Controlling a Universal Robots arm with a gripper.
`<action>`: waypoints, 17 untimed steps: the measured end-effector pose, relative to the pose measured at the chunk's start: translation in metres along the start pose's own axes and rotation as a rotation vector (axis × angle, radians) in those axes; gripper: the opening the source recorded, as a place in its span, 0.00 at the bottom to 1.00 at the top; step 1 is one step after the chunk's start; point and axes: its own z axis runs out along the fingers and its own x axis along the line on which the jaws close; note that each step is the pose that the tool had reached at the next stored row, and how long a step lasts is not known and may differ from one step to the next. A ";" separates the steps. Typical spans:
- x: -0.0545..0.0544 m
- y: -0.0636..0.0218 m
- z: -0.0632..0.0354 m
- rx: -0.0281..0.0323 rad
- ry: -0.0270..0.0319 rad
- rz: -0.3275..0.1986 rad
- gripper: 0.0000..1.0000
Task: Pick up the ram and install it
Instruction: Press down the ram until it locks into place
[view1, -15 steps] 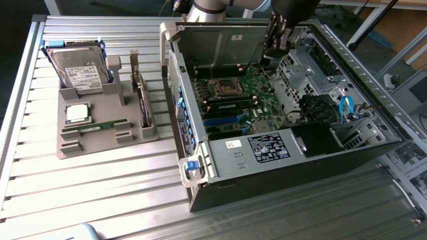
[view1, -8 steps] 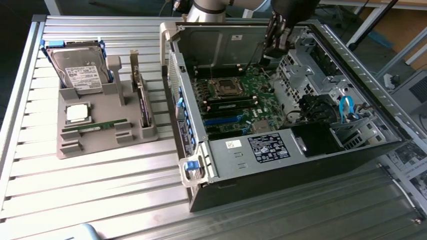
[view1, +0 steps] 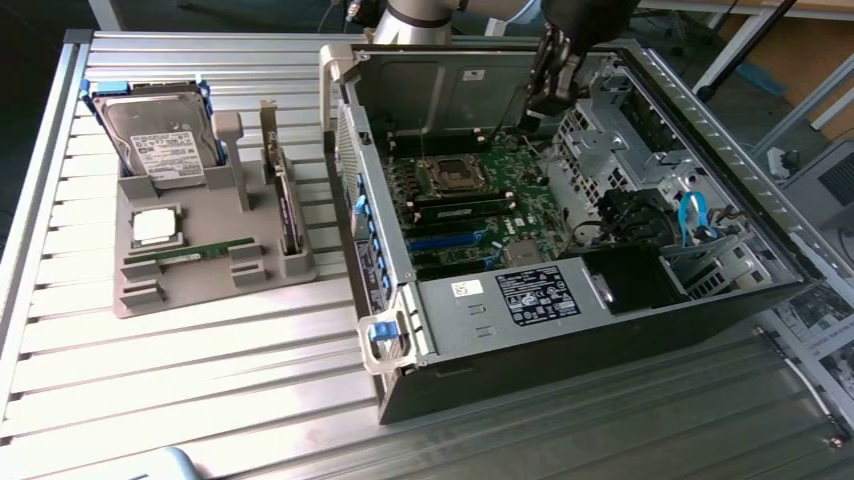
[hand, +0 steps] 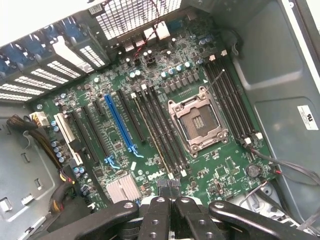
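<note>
Motherboard open from above — case walls hem it in.

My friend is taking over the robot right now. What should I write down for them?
Gripper: shut, holding nothing, hovering above the motherboard inside the open computer case.
Ram: lying in the grey holder on the table, at the exterior view's left, in front of the CPU chip and hard drive.
Done: nothing yet; the ram is not picked up.
Left: pick up the ram and install it in a slot on the motherboard.
</note>
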 end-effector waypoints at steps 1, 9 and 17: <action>0.000 0.0000 0.0000 0.0001 -0.0001 0.002 0.11; 0.000 0.0002 0.0000 0.0008 -0.0003 0.020 0.11; 0.000 0.0006 0.0000 0.0016 -0.0006 0.038 0.11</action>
